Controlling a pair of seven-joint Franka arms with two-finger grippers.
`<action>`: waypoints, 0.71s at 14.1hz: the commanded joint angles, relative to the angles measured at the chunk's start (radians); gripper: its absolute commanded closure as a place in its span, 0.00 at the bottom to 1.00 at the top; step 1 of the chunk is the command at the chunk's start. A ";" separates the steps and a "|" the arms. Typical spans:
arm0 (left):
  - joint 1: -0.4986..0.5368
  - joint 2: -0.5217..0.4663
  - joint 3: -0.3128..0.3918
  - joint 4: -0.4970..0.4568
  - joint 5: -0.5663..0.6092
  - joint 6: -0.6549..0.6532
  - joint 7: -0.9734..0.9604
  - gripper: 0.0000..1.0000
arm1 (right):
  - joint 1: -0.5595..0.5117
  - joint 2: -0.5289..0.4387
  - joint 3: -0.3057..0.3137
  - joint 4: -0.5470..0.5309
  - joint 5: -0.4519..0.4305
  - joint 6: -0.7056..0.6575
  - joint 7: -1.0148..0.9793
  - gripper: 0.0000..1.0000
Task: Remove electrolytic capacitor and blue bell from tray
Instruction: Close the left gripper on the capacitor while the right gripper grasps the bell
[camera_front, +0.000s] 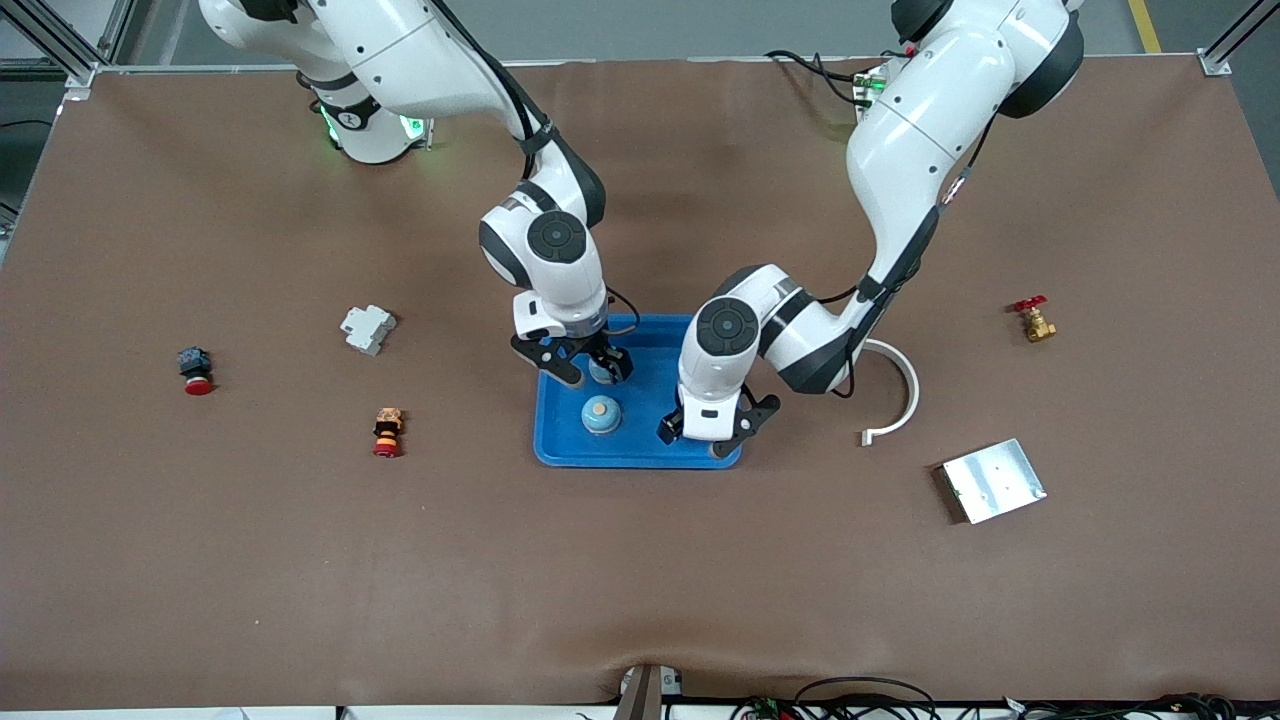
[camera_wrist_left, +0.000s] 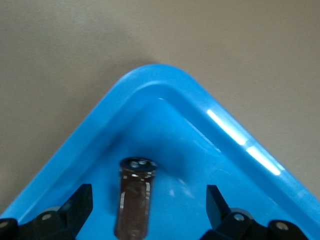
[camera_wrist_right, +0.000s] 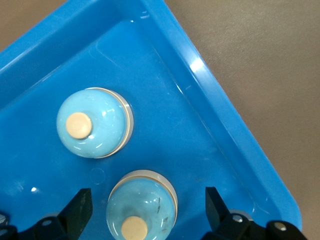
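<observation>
Blue tray (camera_front: 650, 450) sits mid-table on the brown mat. Two light-blue bells lie inside it: one bell (camera_front: 600, 414) nearer the front camera, the second bell (camera_front: 603, 371) farther back, under the right gripper. Right gripper (camera_front: 588, 366) hangs low over the tray's farther part, fingers spread on either side of the second bell (camera_wrist_right: 141, 209) with gaps showing, not pinching it. In the right wrist view the first bell (camera_wrist_right: 94, 122) stands clear of the fingers (camera_wrist_right: 79, 210). Left gripper (camera_front: 716, 436) hangs over the tray corner toward the left arm's end, fingers spread wide, nothing between the pads (camera_wrist_left: 216, 201) pressed. The capacitor (camera_wrist_left: 134, 197), a dark cylinder, lies on its side on the tray floor between those fingers, near the rounded corner (camera_wrist_left: 155, 75). Elsewhere on the mat: a white breaker (camera_front: 367, 328), two red-capped buttons (camera_front: 195, 370) (camera_front: 387, 432), a white curved strip (camera_front: 898, 392), a metal plate (camera_front: 993, 480), a brass valve (camera_front: 1034, 319).
</observation>
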 joint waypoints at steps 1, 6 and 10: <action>-0.012 0.003 0.009 0.012 0.019 -0.032 -0.028 0.00 | 0.017 0.025 -0.013 0.028 -0.029 0.004 0.044 0.00; -0.019 0.011 0.009 0.012 -0.001 -0.032 -0.031 0.00 | 0.034 0.057 -0.011 0.067 -0.028 0.003 0.075 0.00; -0.025 0.014 0.009 0.012 -0.026 -0.032 -0.033 0.00 | 0.037 0.063 -0.011 0.067 -0.029 0.003 0.075 0.00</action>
